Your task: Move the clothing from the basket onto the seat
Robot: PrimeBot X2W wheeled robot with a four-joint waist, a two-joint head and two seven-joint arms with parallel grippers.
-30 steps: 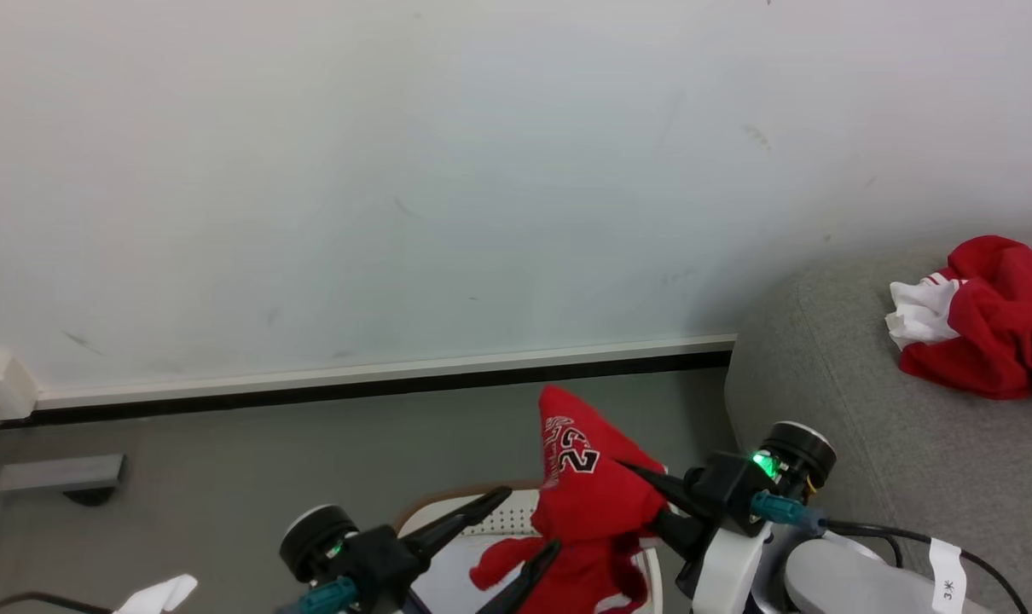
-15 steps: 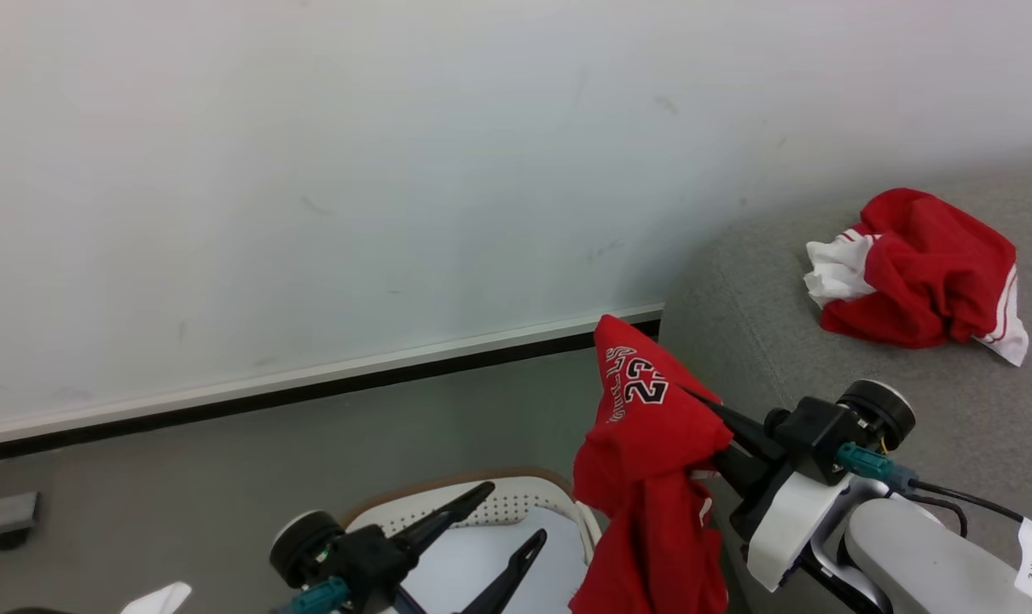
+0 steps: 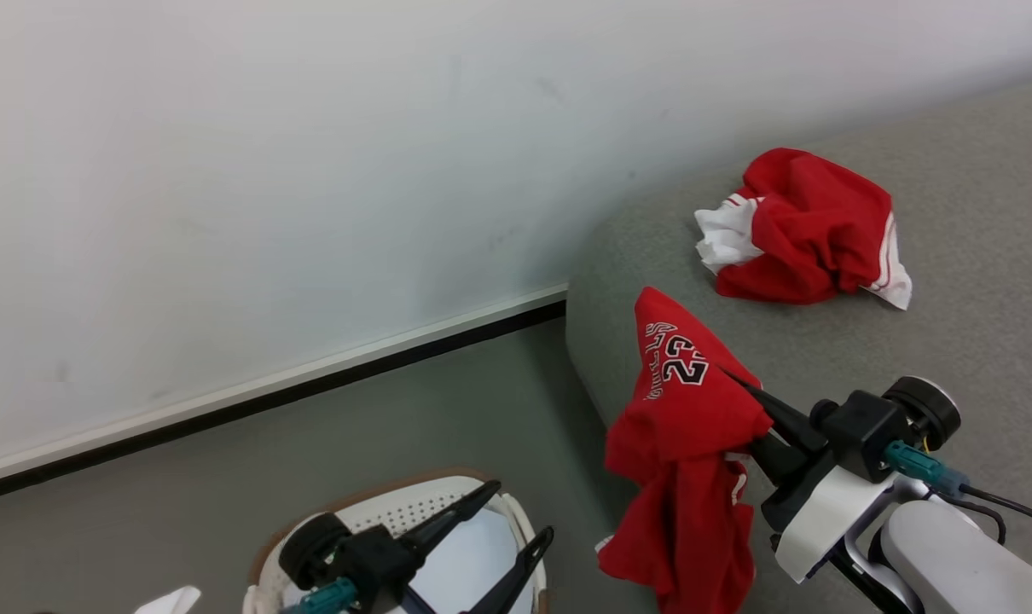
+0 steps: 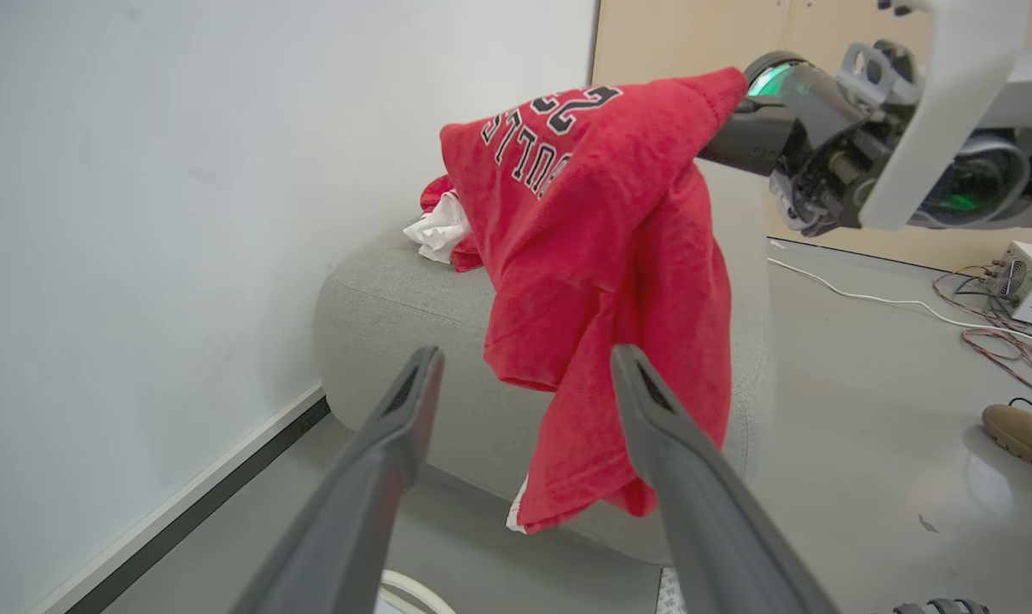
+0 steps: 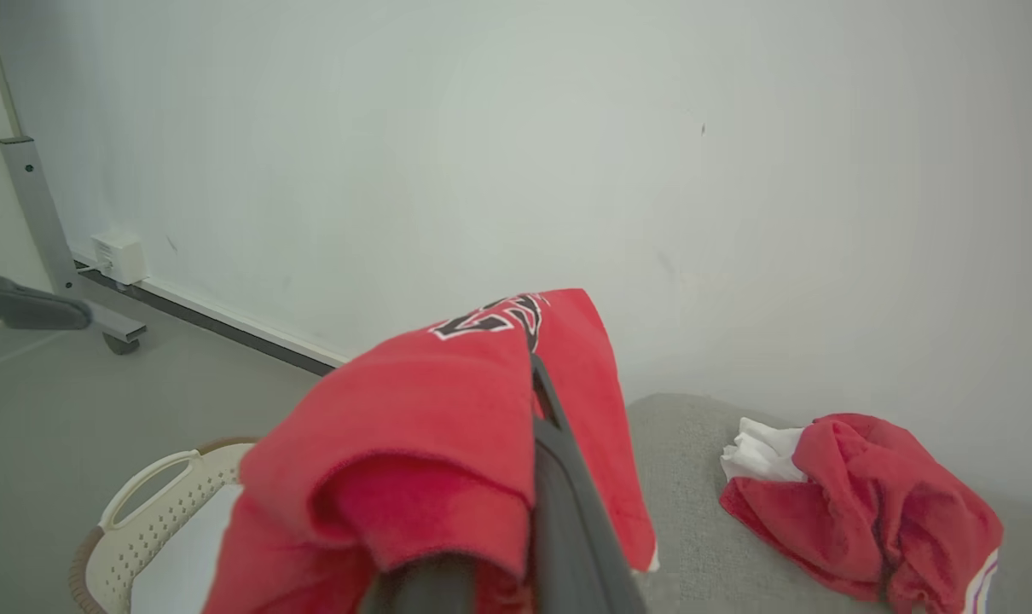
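Nearest me, at seven o'clock in the head view, my left claw point(image 3: 522, 510) hangs spread wide and empty over the basket point(image 3: 397, 510), a cream plastic oval with punched sides and a brown rim. Inside it I see only a smooth pale sheet point(image 3: 473, 567). No red shows there, though the frame cuts off part of the basket.

At five o'clock my right claw point(image 3: 738, 394) is pressed together on the jersey point(image 3: 687, 409), pinching a fold near the black 23. The jersey is soft red knit, limp, draped over my fingers. It hangs in a long tail at the sofa's rounded end and is not yet laid on it.

Farther off, at one o'clock, a second garment point(image 3: 810, 226) lies crumpled on the sofa point(image 3: 976, 256), red with white trim. The sofa is grey woven cloth, broad and padded.

I judge one piece delivered and one in the air at the edge. Setting it down and letting go are left to do.
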